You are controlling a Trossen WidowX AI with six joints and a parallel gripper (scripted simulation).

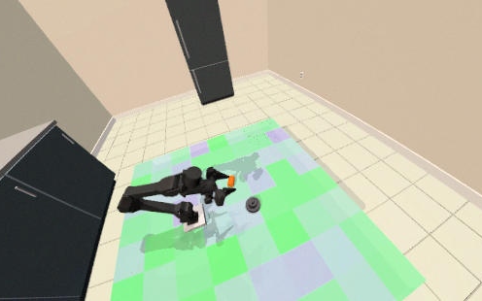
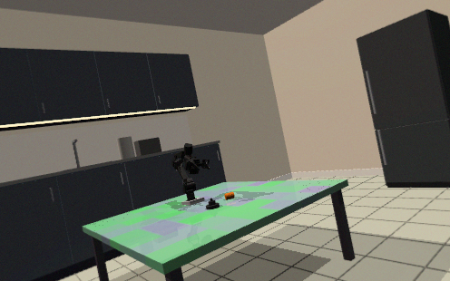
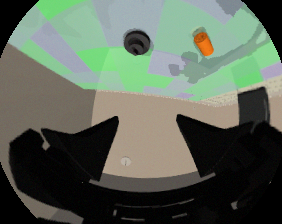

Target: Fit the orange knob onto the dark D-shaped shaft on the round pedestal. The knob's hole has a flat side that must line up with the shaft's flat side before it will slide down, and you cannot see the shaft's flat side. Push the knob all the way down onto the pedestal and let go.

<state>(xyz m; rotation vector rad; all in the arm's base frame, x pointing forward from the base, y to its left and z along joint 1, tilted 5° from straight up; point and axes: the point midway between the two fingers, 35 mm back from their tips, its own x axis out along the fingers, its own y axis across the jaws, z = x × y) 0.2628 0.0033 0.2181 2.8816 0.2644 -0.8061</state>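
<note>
The orange knob (image 1: 230, 181) (image 2: 229, 196) (image 3: 205, 46) appears to lie on its side on the table. An end face shows in the wrist view, but its hole's flat side is too small to make out. The round dark pedestal (image 1: 257, 209) (image 2: 212, 207) (image 3: 127, 42) stands on the table apart from the knob, its short shaft (image 2: 211, 199) upright and bare. My gripper (image 1: 234, 183) (image 2: 209, 164) (image 3: 147, 118) is wide open and empty, raised well above the table. In the top view the knob only lines up with the fingers; the exterior view shows it far below them.
The arm's pale base plate (image 1: 188, 227) (image 2: 196, 200) sits on the patchwork table (image 1: 285, 228) (image 2: 134, 227), behind the pedestal in the exterior view. Dark cabinets (image 1: 47, 209) (image 2: 21, 231) and a tall dark fridge (image 1: 202, 49) (image 2: 402, 100) stand beyond the table's edges.
</note>
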